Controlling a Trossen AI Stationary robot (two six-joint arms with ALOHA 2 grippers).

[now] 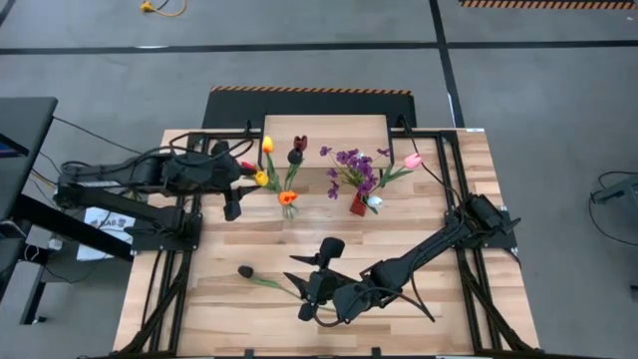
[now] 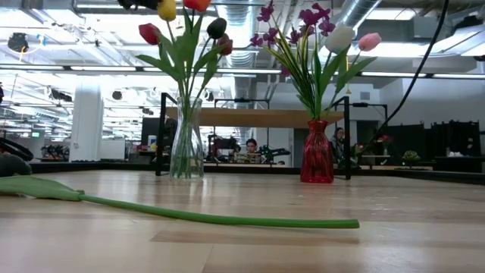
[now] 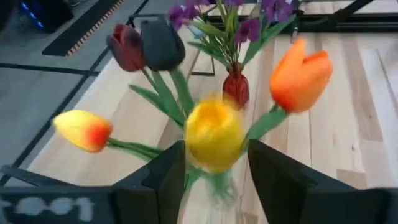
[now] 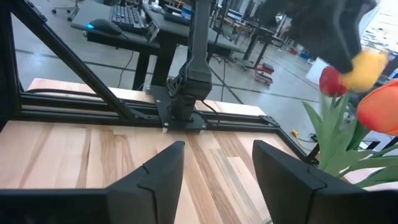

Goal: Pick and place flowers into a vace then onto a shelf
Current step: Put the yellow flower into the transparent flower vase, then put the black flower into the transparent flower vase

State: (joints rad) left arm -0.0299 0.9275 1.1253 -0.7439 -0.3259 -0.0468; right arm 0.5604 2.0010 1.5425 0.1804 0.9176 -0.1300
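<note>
The left gripper [image 3: 214, 180], fingers apart, straddles a yellow tulip [image 3: 213, 134] in the clear glass vase [image 2: 186, 144] near the table's far edge. The right gripper [image 4: 214, 180], fingers parted and empty, hovers near the front edge beside a dark-headed tulip [image 1: 261, 278] lying flat.

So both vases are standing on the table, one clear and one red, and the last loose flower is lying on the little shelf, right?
Not quite. The clear vase and the red vase do stand on the table, but the loose flower lies flat on the table itself, not on the shelf. The high view shows it near the right gripper.
</note>
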